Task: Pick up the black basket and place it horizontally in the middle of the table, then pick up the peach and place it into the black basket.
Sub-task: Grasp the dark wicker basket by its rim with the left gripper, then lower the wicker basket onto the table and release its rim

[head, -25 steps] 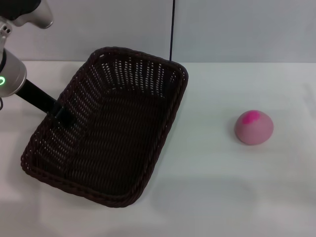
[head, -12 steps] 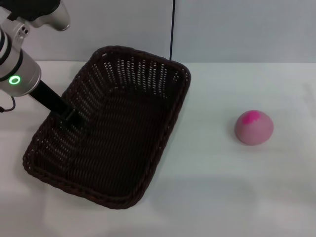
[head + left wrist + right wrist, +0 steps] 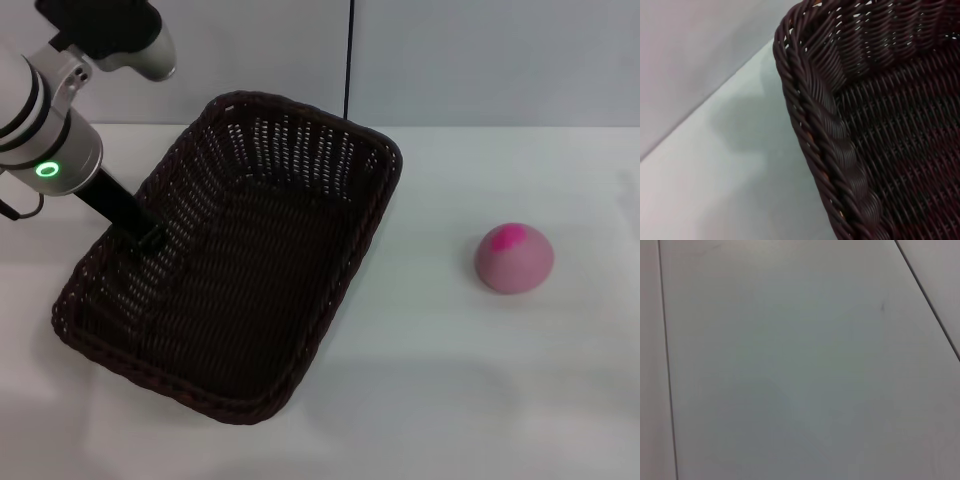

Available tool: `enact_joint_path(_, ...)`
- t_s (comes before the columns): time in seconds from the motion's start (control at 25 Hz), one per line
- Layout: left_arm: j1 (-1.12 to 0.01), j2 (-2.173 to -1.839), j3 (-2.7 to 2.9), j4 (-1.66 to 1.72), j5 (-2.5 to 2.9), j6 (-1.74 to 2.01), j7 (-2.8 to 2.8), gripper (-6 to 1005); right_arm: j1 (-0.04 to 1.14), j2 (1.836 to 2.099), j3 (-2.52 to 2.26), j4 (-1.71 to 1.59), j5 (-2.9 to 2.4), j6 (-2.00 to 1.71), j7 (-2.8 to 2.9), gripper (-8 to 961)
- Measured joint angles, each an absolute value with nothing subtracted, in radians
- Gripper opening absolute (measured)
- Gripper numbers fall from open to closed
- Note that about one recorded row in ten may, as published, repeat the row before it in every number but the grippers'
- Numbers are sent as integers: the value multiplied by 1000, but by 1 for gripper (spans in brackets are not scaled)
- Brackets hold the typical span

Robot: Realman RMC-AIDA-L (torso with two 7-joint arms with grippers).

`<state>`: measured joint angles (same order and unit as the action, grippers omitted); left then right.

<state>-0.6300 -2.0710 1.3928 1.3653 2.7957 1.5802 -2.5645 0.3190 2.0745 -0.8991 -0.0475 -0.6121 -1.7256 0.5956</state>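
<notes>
Black basket (image 3: pixel 235 270) has shifted slightly toward the table's (image 3: pixel 450 380) middle since a second ago, still angled, near the left edge; left gripper (image 3: pixel 150 237) sits at its left rim, apparently clamped on the weave, though the fingers are hard to make out; peach (image 3: pixel 514 257) rests unmoved toward the right edge, well apart, bare white surface between; right arm out of sight.

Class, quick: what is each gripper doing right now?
Left gripper: shut on the black basket, at its left rim.
Right gripper: not in view.
</notes>
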Motion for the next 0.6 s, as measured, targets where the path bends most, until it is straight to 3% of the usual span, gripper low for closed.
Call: enact_joint_path(0.6, -615, -2070, 1466, 1527, 2842, 1592, -1931, 307, 319, 2074, -896, -74, -612, -1727, 613, 636)
